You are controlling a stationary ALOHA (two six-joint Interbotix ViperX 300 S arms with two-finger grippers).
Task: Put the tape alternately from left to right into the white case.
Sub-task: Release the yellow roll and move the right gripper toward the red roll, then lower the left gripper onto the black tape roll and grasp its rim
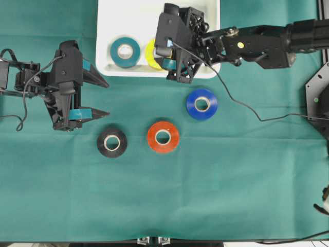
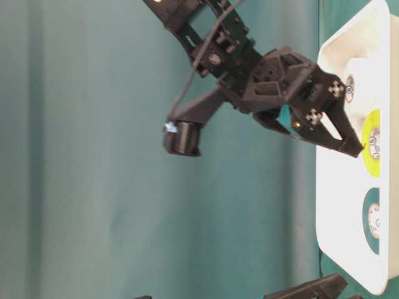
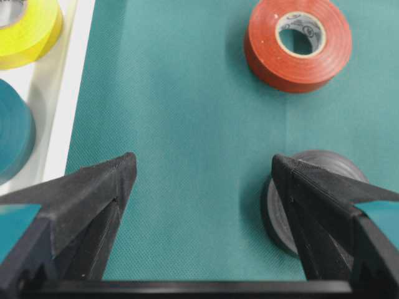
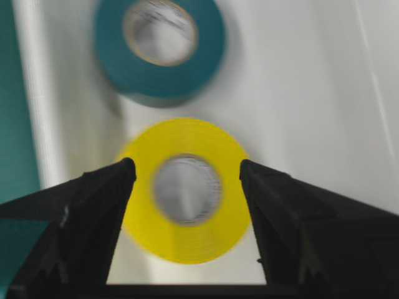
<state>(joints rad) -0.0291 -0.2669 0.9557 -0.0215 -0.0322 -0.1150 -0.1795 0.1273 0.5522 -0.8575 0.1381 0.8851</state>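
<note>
Between right end effector [image 4: 187, 171] fingers (spread) | yellow roll [image 4: 187, 190] | white case [image 4: 312, 124]

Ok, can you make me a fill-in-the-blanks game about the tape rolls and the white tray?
1. The shallow white plastic tray holds a teal ring-shaped tape roll and a ____ one.
2. The number of tape rolls lying on the green cloth in the overhead view is ____.
3. On the cloth, the red-orange tape roll lies between the black tape roll and the ____ one.
4. The right gripper is over the tray with its jaws ____.

Missing words: yellow; three; blue; open
</note>
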